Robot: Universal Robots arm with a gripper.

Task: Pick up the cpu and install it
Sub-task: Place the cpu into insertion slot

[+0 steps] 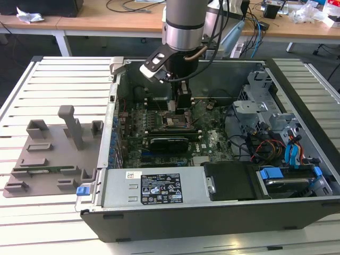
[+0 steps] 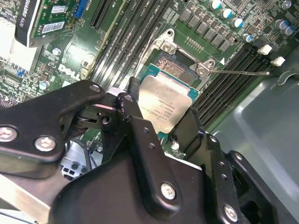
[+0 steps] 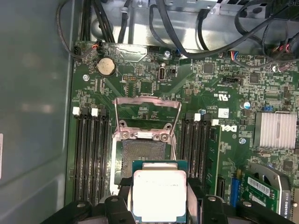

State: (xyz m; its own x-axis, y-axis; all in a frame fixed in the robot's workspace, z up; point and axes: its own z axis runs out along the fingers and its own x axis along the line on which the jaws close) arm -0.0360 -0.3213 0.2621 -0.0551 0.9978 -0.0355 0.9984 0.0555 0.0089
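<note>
Green motherboard (image 3: 140,88) behind; upper middle of the exterior view, one black gripper (image 1: 177,106) clamps one flat, square, silvery cpu (image 3: 160,200).

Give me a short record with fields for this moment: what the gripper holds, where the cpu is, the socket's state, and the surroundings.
gripper: shut on the cpu, inside the open computer case
cpu: silvery top up, held over one edge of the socket, not seated
socket: empty, its metal frame swung open
tray: grey, on the table outside the case, at the exterior view's left
</note>
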